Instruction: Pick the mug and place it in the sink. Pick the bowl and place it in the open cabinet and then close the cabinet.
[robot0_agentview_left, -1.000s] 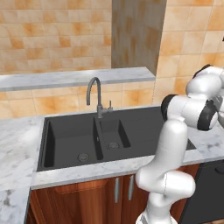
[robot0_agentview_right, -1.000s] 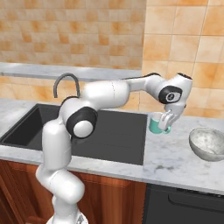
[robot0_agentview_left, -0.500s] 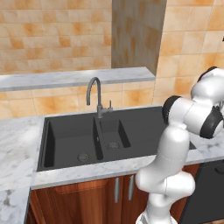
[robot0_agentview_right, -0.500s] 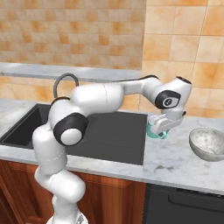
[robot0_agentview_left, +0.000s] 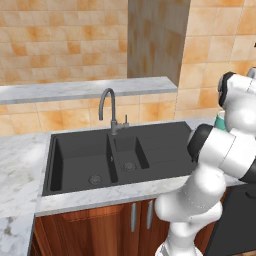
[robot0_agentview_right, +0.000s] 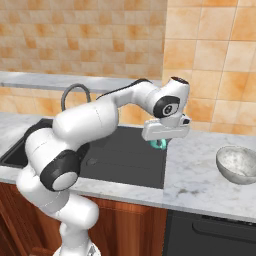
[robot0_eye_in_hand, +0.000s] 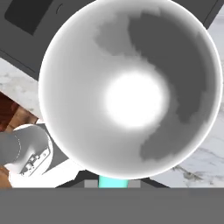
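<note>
Gripper (robot0_agentview_right: 161, 142) clamped on the mug (robot0_agentview_right: 159, 144), holding it off the counter (robot0_agentview_right: 200, 175), above the right edge of the sink (robot0_agentview_right: 125, 155). Hand view looks straight into the mug's white inside. Bowl (robot0_agentview_right: 238, 164) sits near the counter's right end.

Marble counter (robot0_agentview_left: 20, 160), tiled wall (robot0_agentview_left: 60, 45), orange-brown doors (robot0_agentview_left: 100, 220), dark oven front (robot0_agentview_right: 210, 232) beside them.

Marble counter (robot0_agentview_right: 200, 175) — bowl (robot0_agentview_right: 237, 164) on it; sink (robot0_agentview_left: 100, 155) inset.
</note>
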